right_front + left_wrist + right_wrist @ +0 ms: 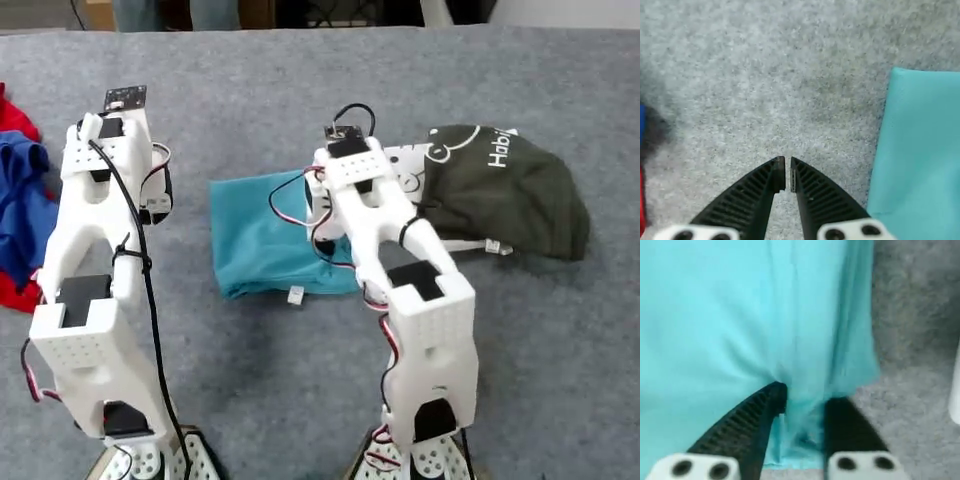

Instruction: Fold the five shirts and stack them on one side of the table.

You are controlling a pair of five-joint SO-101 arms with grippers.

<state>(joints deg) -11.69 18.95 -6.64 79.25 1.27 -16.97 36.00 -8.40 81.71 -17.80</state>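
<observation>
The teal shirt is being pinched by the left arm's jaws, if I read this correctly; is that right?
Not quite: it is the right gripper whose jaws pinch the teal shirt, as the right wrist view shows. The left gripper hangs shut over grey carpet beside it.

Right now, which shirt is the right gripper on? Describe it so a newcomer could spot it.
Start at the middle of the grey table. The teal shirt lies there folded into a flat rectangle, with the right gripper pinching it near one edge. It is the only teal one; the dark olive shirt beside it is crumpled.
</observation>
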